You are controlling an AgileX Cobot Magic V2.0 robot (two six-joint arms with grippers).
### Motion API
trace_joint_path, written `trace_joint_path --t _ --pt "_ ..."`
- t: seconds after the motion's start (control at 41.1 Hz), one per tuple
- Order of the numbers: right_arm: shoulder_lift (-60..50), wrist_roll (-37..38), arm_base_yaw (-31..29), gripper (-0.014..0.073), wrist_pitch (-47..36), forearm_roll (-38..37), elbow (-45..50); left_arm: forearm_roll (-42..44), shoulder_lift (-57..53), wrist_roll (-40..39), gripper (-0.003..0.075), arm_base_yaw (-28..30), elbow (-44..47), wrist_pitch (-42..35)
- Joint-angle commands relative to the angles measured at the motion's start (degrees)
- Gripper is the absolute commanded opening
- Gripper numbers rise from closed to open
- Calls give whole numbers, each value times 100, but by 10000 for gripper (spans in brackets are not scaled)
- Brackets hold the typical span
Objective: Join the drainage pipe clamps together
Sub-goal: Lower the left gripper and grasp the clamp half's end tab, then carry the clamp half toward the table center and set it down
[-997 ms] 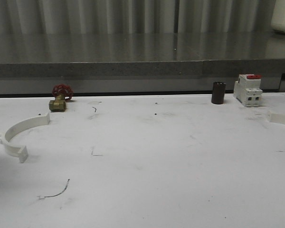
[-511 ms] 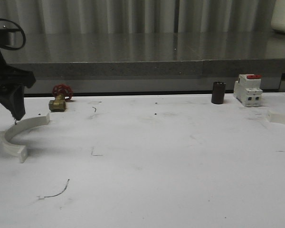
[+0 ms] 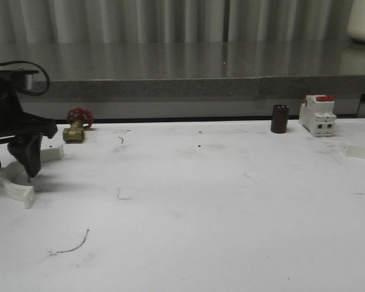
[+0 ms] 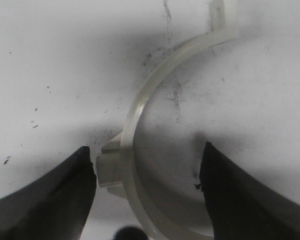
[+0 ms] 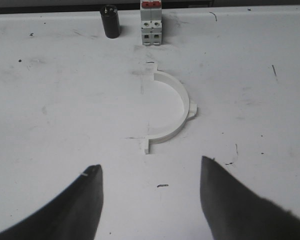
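One drainage pipe clamp half (image 3: 19, 191), a white half-ring, lies at the table's far left. My left gripper (image 3: 15, 164) is lowered over it. In the left wrist view the curved band (image 4: 134, 112) and its small outer lug (image 4: 108, 167) sit between the open dark fingers (image 4: 55, 200), with gaps on both sides. The other clamp half (image 5: 174, 107) lies flat ahead of my right gripper (image 5: 150, 165), which is open, holds nothing and is well short of it. An end of that half (image 3: 360, 150) shows at the front view's right edge.
A brass valve with a red handwheel (image 3: 78, 126) stands just behind the left clamp half. A dark cylinder (image 3: 280, 118) and a white breaker with a red top (image 3: 317, 114) stand at the back right, beyond the right clamp half. A grey ledge (image 3: 182, 88) bounds the table's rear.
The left arm came into the front view from the left and dropped down over the left clamp half. The clamp halves have not moved.
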Motion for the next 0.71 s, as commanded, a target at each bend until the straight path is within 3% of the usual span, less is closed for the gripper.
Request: trace_joint_path --t 0.0,0.146,0.389,0.681 --pt "23 -40 -4 459 -344 -63 -190 4 -225 -73 440 -13 -170 -194" --pt "23 -40 -4 459 -344 -63 -190 4 -225 -83 399 -13 -170 -272" --pt "23 -40 -4 459 -344 -63 -190 4 -225 -83 136 -13 -170 -253" --pt "23 -40 -4 459 -344 -63 -190 49 -225 -83 12 -13 -170 -472"
